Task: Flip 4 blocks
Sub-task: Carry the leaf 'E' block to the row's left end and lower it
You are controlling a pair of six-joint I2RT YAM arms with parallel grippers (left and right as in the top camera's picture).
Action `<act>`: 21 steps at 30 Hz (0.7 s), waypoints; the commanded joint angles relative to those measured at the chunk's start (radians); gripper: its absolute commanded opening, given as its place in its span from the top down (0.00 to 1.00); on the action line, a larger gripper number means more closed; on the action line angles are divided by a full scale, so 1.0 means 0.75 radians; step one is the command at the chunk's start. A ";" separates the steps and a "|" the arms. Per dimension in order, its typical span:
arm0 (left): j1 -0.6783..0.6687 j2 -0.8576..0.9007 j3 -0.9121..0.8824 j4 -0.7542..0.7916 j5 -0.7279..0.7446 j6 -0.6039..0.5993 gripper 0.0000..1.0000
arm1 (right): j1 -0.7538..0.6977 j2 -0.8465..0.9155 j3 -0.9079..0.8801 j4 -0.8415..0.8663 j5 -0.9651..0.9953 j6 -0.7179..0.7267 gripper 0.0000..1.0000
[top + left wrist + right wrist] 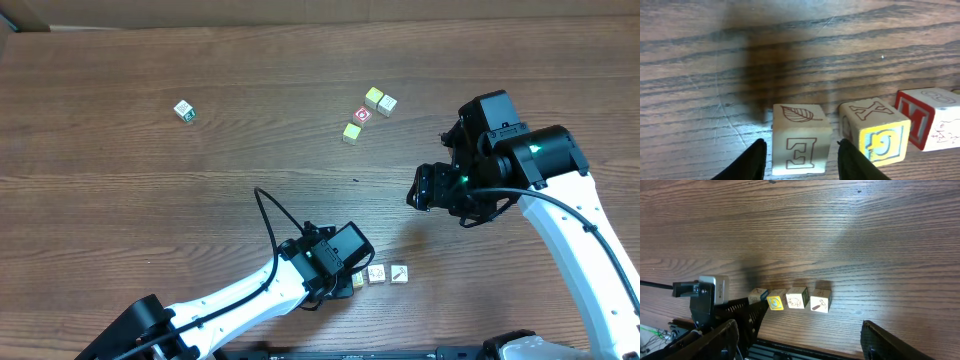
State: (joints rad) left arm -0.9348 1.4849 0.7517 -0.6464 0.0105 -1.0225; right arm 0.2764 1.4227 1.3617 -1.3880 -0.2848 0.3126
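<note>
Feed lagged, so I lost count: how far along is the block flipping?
Looks done: four blocks stand in a row. In hand: the left tool straddles the leaf-and-E block, jaws apart, not gripping. Left: which were flipped can't be told; possibly only pulling the tool away.

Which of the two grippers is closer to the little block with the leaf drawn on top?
Left. The left gripper straddles the leaf block, a finger on either side; the right gripper hovers well away from it.
</note>
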 commanded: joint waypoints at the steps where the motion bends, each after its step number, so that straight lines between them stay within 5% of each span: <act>1: -0.001 -0.023 -0.013 0.021 -0.025 -0.003 0.64 | 0.004 -0.012 0.027 0.002 -0.007 -0.009 0.21; 21: 0.001 -0.070 0.004 0.039 -0.051 0.007 0.71 | 0.004 -0.012 0.027 0.003 -0.007 -0.009 0.20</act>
State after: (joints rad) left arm -0.9344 1.4803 0.7513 -0.6197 0.0090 -1.0191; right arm 0.2768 1.4227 1.3617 -1.3884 -0.2848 0.3134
